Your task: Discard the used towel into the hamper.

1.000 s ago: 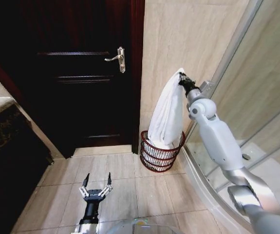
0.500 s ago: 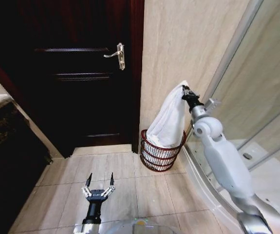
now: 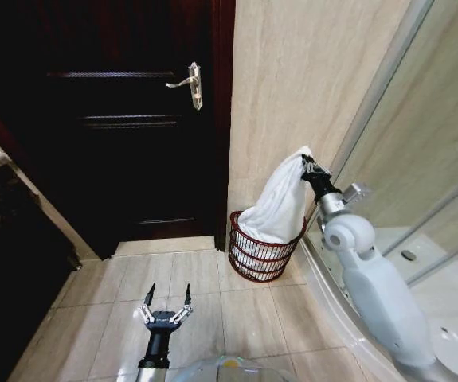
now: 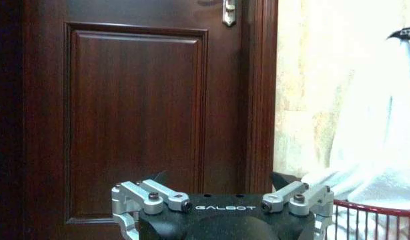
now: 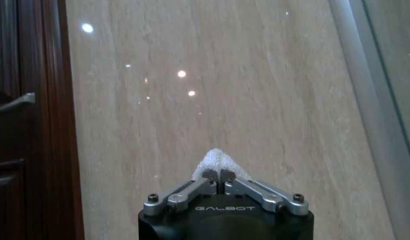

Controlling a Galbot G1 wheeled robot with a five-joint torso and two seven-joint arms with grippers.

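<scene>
We hold the towel by its top corner with our right gripper, fingers clenched tight on the white cloth, a small peak of it poking out between them in the right wrist view. The towel hangs down against the beige wall, and its lower end already sits inside the hamper. The hamper stands on the tiled floor, against the wall, just beside the dark door. Our left gripper hovers low over the floor, fingers spread wide and empty, well apart from the hamper.
</scene>
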